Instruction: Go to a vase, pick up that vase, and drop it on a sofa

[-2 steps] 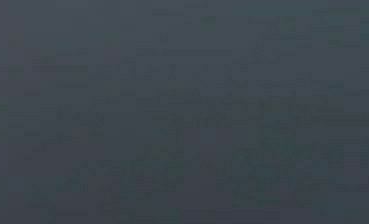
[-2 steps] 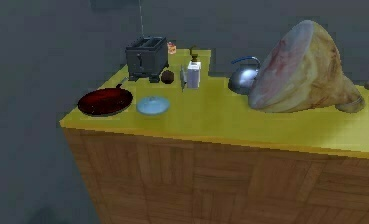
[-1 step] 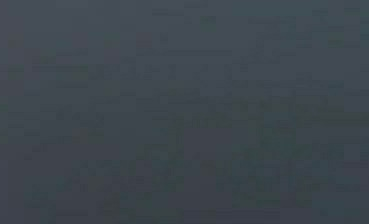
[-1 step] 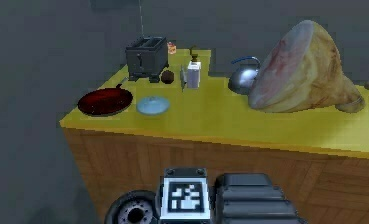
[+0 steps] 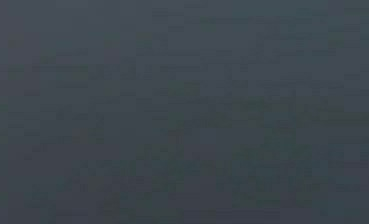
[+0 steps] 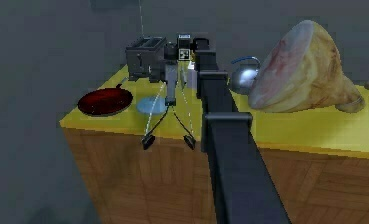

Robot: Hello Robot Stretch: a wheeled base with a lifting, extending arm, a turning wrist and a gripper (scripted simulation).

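Observation:
In the arm side view my arm [image 6: 227, 140] rises from the bottom edge over a yellow countertop [image 6: 292, 128]. My gripper [image 6: 169, 143] hangs at the counter's front edge, its two thin fingers [image 6: 149, 140] pointing down across the wooden cabinet front [image 6: 132, 170]. A pale blue plate [image 6: 149, 103] lies on the counter right behind the gripper. The gripper holds nothing.
On the counter stand a red pan [image 6: 104, 100] at the left, a dark toaster [image 6: 145, 57] behind it, a metal kettle [image 6: 244, 73] and a large ham-shaped piece [image 6: 302, 68] at the right. A plain dark grey surface [image 5: 184, 112] stands close ahead in the forward view.

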